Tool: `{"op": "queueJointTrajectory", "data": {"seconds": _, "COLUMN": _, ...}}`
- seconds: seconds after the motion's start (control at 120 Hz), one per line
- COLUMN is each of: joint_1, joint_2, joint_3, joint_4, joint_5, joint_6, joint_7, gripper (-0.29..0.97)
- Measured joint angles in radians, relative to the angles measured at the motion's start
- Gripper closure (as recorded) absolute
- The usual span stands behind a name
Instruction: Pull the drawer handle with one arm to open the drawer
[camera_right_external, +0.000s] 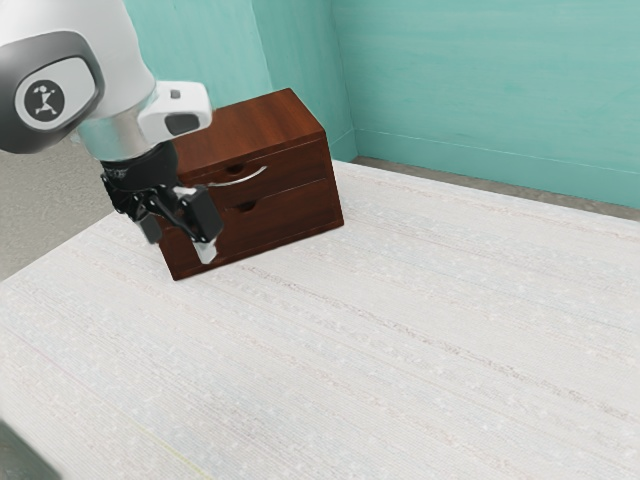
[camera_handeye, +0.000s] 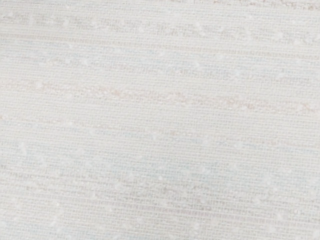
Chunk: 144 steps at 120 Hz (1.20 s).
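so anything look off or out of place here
Nothing stands out. The wooden drawer cabinet stands upright on the table, its upper drawer and lower drawer look shut, and the open gripper hangs in front of it.

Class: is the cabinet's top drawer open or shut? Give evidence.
Shut: the top drawer front lies flush with the lower drawer, no gap showing. The open gripper has not gripped the handle.

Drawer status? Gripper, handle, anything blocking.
Gripper open, holding nothing, in front of the cabinet toward the exterior view's left. Drawer handle untouched; upper drawer looks shut. Nothing blocking on the table.
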Motion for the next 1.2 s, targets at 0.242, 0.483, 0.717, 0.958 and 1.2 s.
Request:
{"op": "queueJointTrajectory", "data": {"seconds": 0.242, "joint_1": 0.007, "joint_2": 0.005, "joint_3": 0.005, "joint_4": -0.074, "joint_5": -0.009, "joint_6": 0.218, "joint_7": 0.334, "gripper": 0.0}}
{"op": "queueJointTrajectory", "data": {"seconds": 0.483, "joint_1": 0.009, "joint_2": 0.025, "joint_3": 0.017, "joint_4": -0.088, "joint_5": -0.047, "joint_6": 0.33, "joint_7": 0.595, "gripper": 0.0}}
{"op": "queueJointTrajectory", "data": {"seconds": 0.717, "joint_1": 0.01, "joint_2": 0.148, "joint_3": 0.018, "joint_4": 0.018, "joint_5": 0.03, "joint_6": 0.282, "joint_7": 0.752, "gripper": 0.0}}
{"op": "queueJointTrajectory", "data": {"seconds": 0.958, "joint_1": 0.031, "joint_2": 0.198, "joint_3": 0.023, "joint_4": 0.044, "joint_5": 0.051, "joint_6": 0.247, "joint_7": 0.799, "gripper": 0.0}}
{"op": "queueJointTrajectory", "data": {"seconds": 1.2, "joint_1": 0.088, "joint_2": 0.264, "joint_3": 0.031, "joint_4": 0.044, "joint_5": 0.071, "joint_6": 0.386, "joint_7": 0.843, "gripper": 0.0}}
